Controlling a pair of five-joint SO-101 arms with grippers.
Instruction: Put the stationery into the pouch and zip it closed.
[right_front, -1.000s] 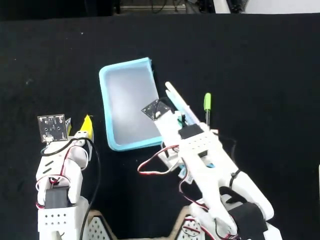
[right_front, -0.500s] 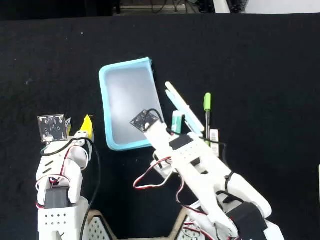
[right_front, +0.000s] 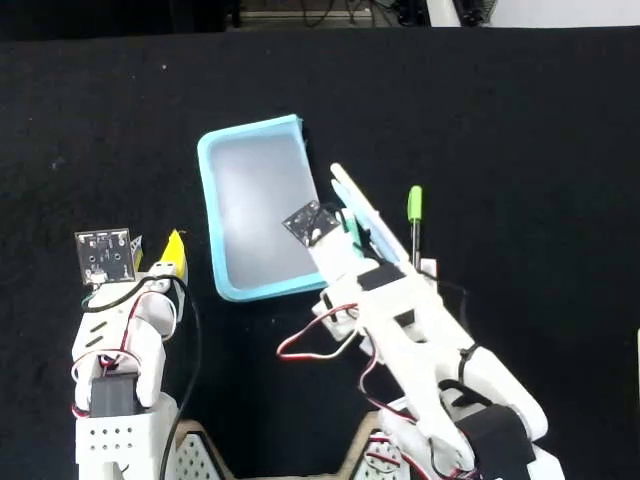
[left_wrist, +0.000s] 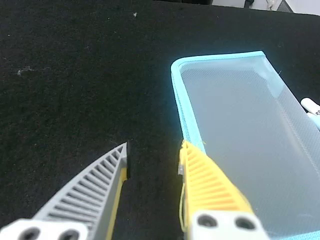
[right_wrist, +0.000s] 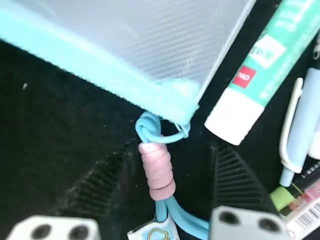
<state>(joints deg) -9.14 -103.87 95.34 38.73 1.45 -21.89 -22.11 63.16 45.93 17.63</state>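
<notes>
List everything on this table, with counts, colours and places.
pouch: one, clear with light blue trim, table centre
zipper pull: one, pink bead on blue cord, pouch's near corner
glue stick: one, green and white, right of pouch
pale pens: two, white and light blue, along pouch's right edge
green-capped pen: one, farther right
table: one, black
left pincer: one, grey and yellow, open, left of pouch
right pincer: one, dark, open, astride zipper pull

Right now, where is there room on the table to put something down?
Bare black table lies past the far edge of the pouch, to the right of the green pen, and left of the pouch beyond the left pincer. It is crowded between pouch and green pen: pens, a glue stick and the right pincer.
</notes>
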